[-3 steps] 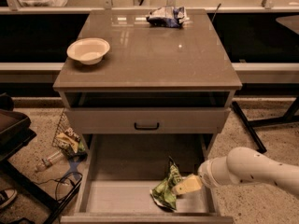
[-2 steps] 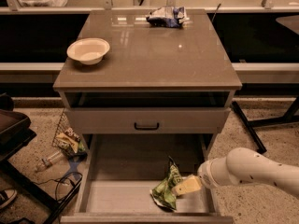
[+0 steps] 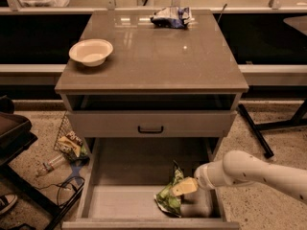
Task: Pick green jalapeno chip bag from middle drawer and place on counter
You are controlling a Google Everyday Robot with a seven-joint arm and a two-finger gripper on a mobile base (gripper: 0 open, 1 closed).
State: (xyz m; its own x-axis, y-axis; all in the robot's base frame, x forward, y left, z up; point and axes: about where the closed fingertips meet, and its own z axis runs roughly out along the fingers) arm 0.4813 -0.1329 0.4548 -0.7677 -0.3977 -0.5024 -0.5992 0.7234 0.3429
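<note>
The green jalapeno chip bag (image 3: 167, 199) stands crumpled and partly upright on the floor of the open middle drawer (image 3: 124, 176), near its front right. My gripper (image 3: 183, 188) reaches in from the right on a white arm and its tip touches the bag's right side. The counter (image 3: 153, 61) is the glossy grey-brown slab above the drawers.
A white bowl (image 3: 91, 51) sits on the counter's left side and a blue-and-white snack bag (image 3: 170, 17) at its back edge. A shut drawer front with a black handle (image 3: 150, 128) overhangs the open drawer. A wire basket with litter (image 3: 69, 143) and cables lie on the floor to the left.
</note>
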